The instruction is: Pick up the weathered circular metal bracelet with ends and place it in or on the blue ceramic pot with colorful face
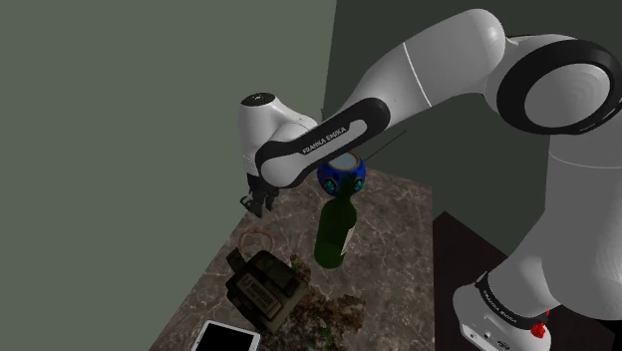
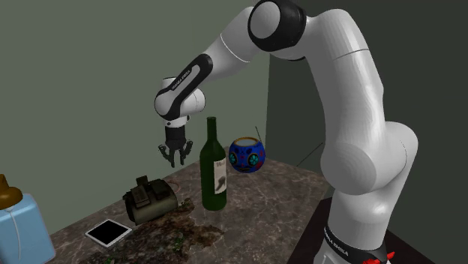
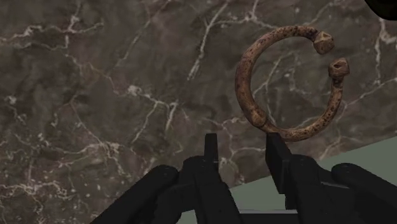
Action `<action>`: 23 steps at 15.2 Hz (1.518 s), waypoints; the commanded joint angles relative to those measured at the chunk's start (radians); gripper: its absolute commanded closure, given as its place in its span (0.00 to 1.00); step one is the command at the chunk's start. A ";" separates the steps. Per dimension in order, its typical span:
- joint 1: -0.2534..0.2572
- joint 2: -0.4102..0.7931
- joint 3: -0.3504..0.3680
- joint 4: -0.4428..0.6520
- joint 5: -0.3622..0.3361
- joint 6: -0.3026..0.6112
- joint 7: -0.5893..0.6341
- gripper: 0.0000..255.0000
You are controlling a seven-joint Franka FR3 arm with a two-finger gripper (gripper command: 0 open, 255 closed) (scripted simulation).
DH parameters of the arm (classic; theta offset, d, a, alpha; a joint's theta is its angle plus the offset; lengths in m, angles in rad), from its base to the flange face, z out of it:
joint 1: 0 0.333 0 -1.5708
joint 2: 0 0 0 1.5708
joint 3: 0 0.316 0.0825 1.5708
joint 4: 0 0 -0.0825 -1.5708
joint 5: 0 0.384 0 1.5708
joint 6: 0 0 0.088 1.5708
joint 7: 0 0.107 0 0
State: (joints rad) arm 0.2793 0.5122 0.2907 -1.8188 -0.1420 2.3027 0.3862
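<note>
Black fingers (image 3: 210, 159) of the gripper (image 3: 242, 144) stand apart with nothing between them, hanging above the desk (image 3: 95, 95), whose top is dark brown stone with pale veins. Past their tips lies the bracelet (image 3: 242, 79), flat on the desk. It is a rust-brown, pitted open ring, and its two knobbed ends face each other across a small gap. It sits ahead of one fingertip rather than in line with the space between the two. It is close to the desk's edge, beyond which the grey-green wall (image 3: 375, 151) shows.

In the shoulder view the bracelet is at 6 o'clock from the gripper, near the desk edge that runs along the wall, and the gripper hangs above it without touching it. A dark green wine bottle (image 1: 334, 234) stands at 3 o'clock from the bracelet. The blue pot (image 1: 341, 179), with its painted face, is at 12 o'clock from the bottle and partly behind the white arm (image 1: 399, 90). A dark boxy device (image 1: 264, 287) lies at 6 o'clock from the bracelet, near it. A white tablet (image 1: 227, 337) lies at 7 o'clock from the device.

In the second exterior view the bottle stands upright between the gripper and the pot, which is at 3 o'clock from the gripper. A pale blue object (image 2: 19, 225) with a brown top sits at 8 o'clock from the gripper, well apart.
</note>
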 commanded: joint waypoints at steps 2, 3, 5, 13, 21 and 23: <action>0.022 0.041 0.007 0.029 0.022 0.003 0.051 0.00; 0.034 0.062 0.011 0.046 0.034 0.004 0.076 0.00; 0.057 0.106 0.018 0.083 0.056 0.006 0.124 0.00; 0.102 0.216 0.018 0.147 0.077 0.049 0.196 0.00; 0.109 0.241 0.013 0.150 0.072 0.071 0.199 0.00; 0.109 0.241 0.013 0.150 0.072 0.071 0.199 0.00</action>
State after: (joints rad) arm 0.3881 0.7527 0.3039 -1.6688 -0.0700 2.3732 0.5849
